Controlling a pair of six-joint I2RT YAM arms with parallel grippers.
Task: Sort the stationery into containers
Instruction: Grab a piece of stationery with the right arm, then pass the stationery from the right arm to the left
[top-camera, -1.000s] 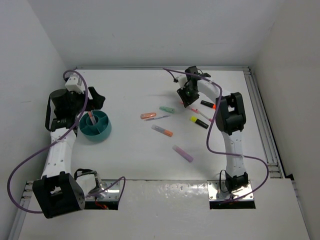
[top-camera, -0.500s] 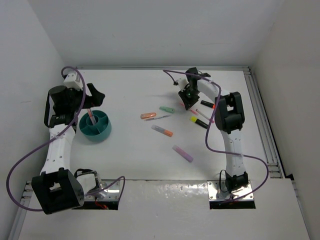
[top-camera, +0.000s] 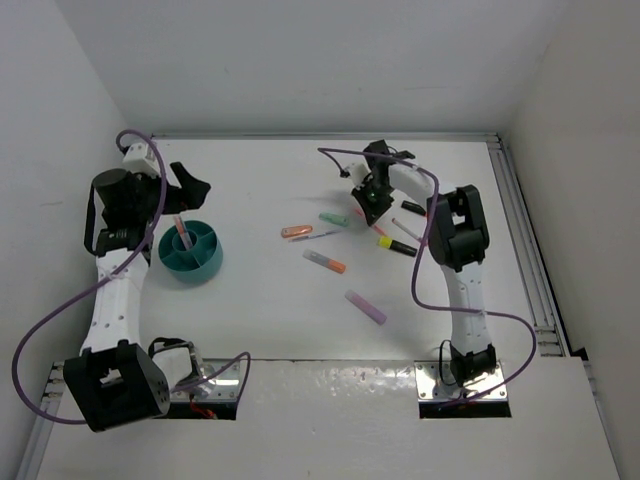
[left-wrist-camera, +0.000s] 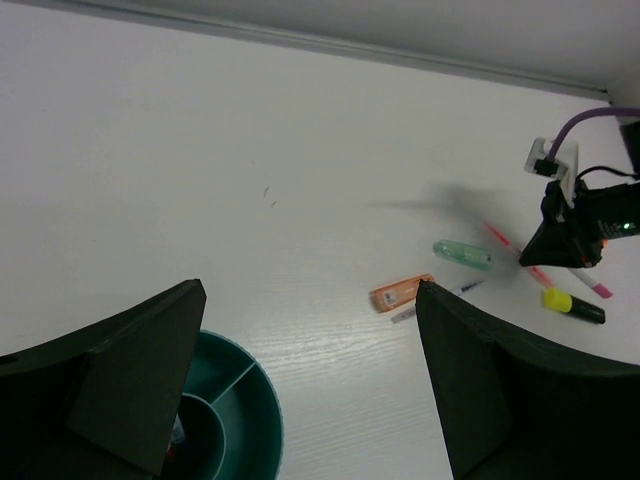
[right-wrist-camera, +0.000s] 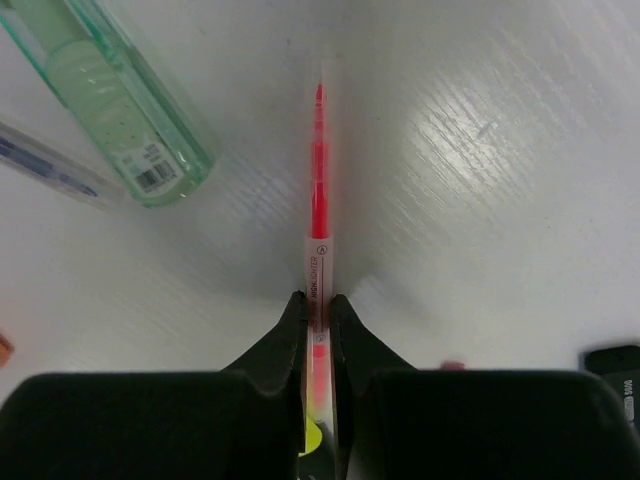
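Observation:
My right gripper (right-wrist-camera: 318, 305) is shut on a thin pink highlighter pen (right-wrist-camera: 318, 190), which lies on the table with its tip pointing away from me. A mint green highlighter (right-wrist-camera: 110, 95) lies just to its left. From above, the right gripper (top-camera: 375, 205) sits among the scattered stationery at centre back. The teal bowl (top-camera: 205, 268) stands at the left with one pen (top-camera: 184, 238) upright inside. My left gripper (top-camera: 183, 200) hovers open just behind the bowl, with nothing between its fingers (left-wrist-camera: 470, 390).
Loose on the table are an orange highlighter (top-camera: 296, 231), a mint one (top-camera: 334, 218), an orange-capped pen (top-camera: 325, 262), a purple marker (top-camera: 365, 307), a black marker with a yellow cap (top-camera: 397, 244) and a black one with an orange cap (top-camera: 414, 208). White walls close in the sides.
The right gripper has closed its jaws onto the pink pen and shifted slightly towards me. The left gripper has drawn up and back from the bowl, still open.

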